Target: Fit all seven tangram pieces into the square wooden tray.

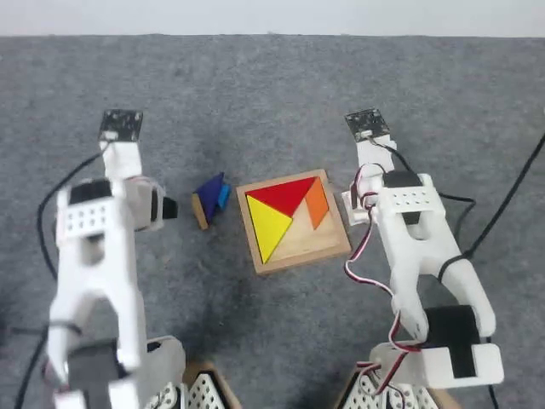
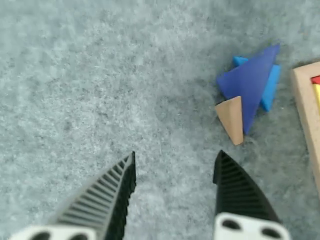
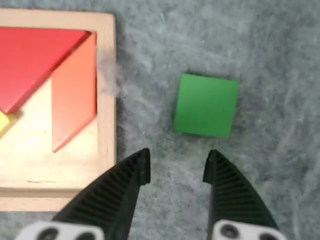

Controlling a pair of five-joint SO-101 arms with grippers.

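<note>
Counting three pieces in the square wooden tray (image 1: 303, 259):
- a red triangle (image 1: 281, 195) along the side farthest from the arm bases;
- a yellow triangle (image 1: 266, 228) touching it, on the left arm's side;
- an orange parallelogram (image 1: 317, 204) against the red one's other edge.

The rest of the tray floor is bare wood.

Outside the tray, on the grey desk (image 1: 255, 102), I list:
- a dark blue triangle (image 2: 247, 82) lying partly over a light blue piece (image 2: 270, 87), with a tan wooden wedge (image 2: 231, 117) touching it. This cluster sits just beside the tray, on the left arm's side;
- a green square (image 3: 206, 105), lying flat near the tray's rim on the right arm's side.

Left hand (image 2: 176, 154): fingers spread wide, nothing held, over bare desk near the blue cluster.

Right hand (image 3: 178, 151): fingers parted, nothing held, near the green square but apart from it.
</note>
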